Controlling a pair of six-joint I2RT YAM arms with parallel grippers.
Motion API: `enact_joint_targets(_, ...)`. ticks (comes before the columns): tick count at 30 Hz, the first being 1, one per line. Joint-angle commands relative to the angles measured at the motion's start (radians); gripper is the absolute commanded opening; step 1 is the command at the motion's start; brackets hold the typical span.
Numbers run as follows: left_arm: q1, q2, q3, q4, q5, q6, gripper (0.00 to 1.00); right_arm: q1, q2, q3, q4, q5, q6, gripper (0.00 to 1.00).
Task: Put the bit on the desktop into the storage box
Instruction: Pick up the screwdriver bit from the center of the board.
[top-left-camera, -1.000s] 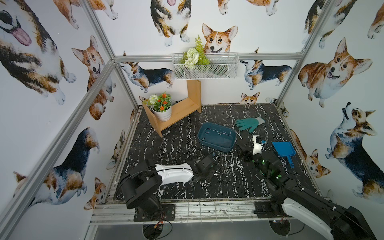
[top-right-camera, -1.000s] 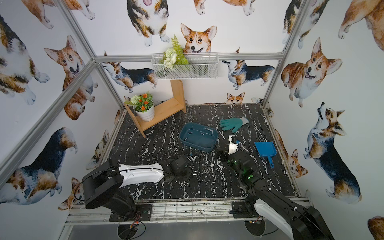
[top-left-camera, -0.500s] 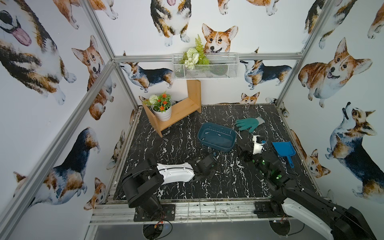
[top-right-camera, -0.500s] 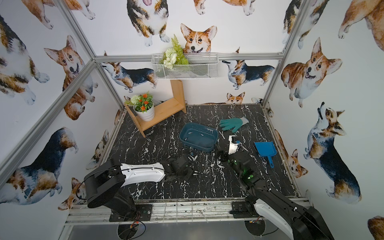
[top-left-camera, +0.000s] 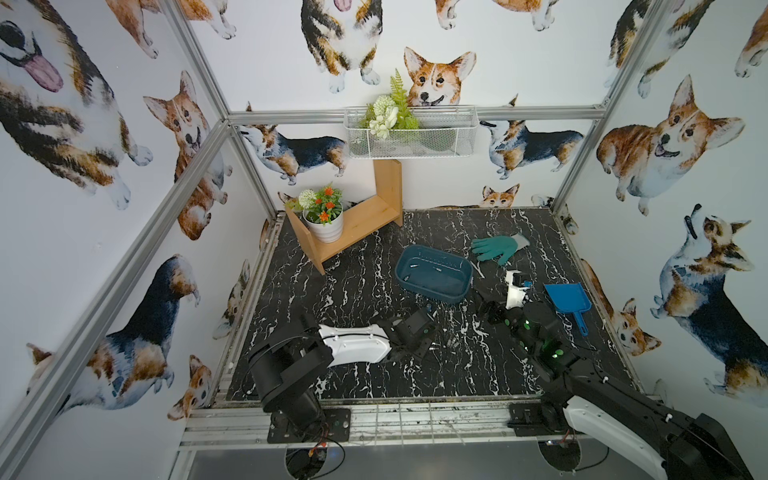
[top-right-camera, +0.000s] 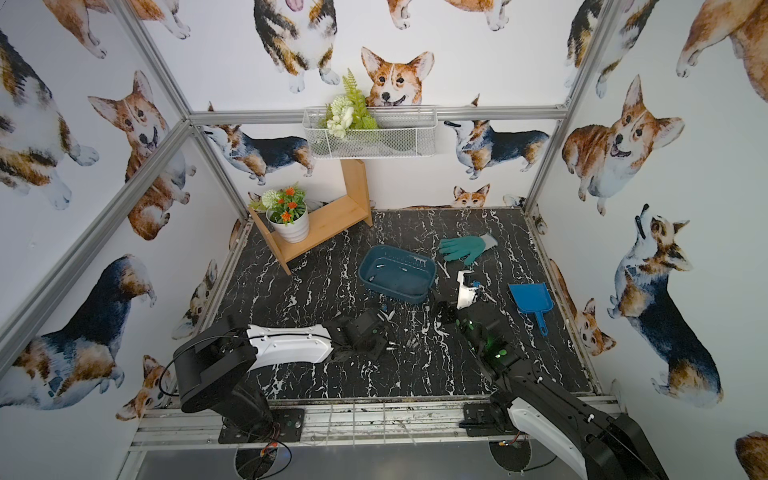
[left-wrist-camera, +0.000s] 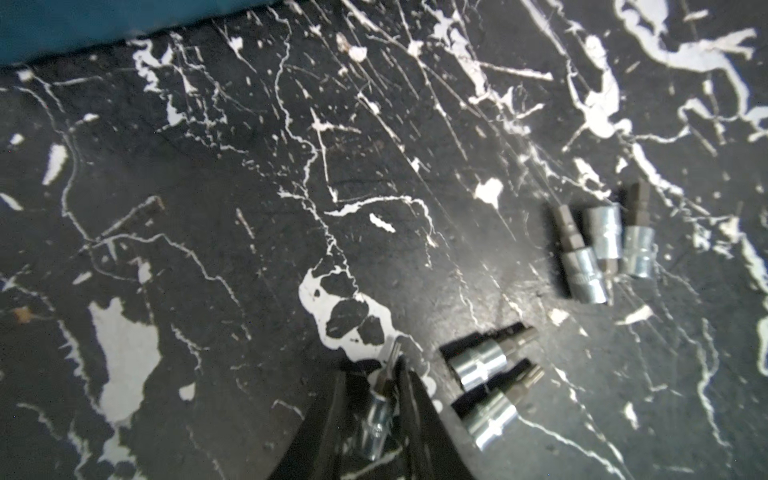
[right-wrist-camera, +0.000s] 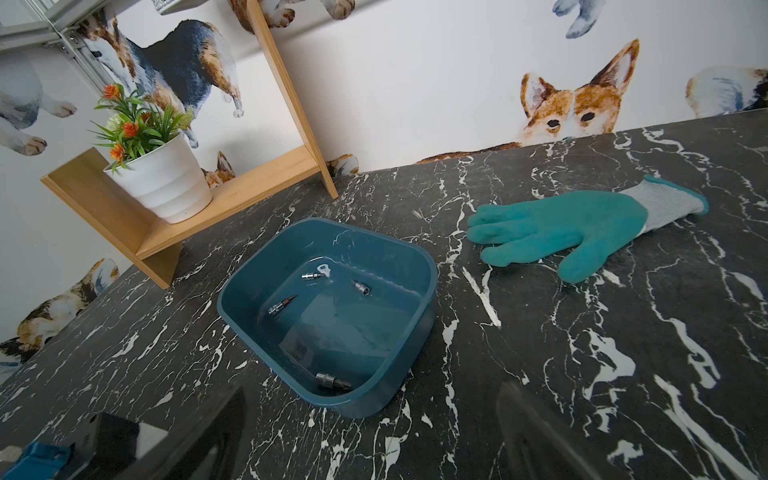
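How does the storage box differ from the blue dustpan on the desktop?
The storage box is dark teal; the dustpan is bright blue. The storage box is a walled bin with rounded corners, while the dustpan is a flat scoop with a handle. The storage box holds four bits; the dustpan looks empty. Both rest on the desktop.

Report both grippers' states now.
Left gripper: closed on a small silver metal socket bit.
Right gripper: open, holding nothing.

Dark teal storage box (right-wrist-camera: 266, 266); black desktop (right-wrist-camera: 582, 374) with white veins
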Motion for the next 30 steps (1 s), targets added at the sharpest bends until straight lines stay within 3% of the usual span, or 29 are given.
enact_joint_targets(1, 0.002, 0.004, 0.005, -0.055, 0.009, -0.01, 0.25, 0.001, -0.004, -0.003, 0.036, 0.017, -0.002, 1.0)
enact_joint_targets(19, 0.046, -0.092, 0.039, -0.049, -0.037, -0.02, 0.12, 0.001, -0.008, -0.004, 0.034, 0.018, -0.002, 1.0)
enact_joint_targets(30, 0.186, -0.131, 0.159, 0.025, 0.028, 0.032, 0.09, 0.001, -0.013, -0.006, 0.035, 0.017, -0.002, 1.0)
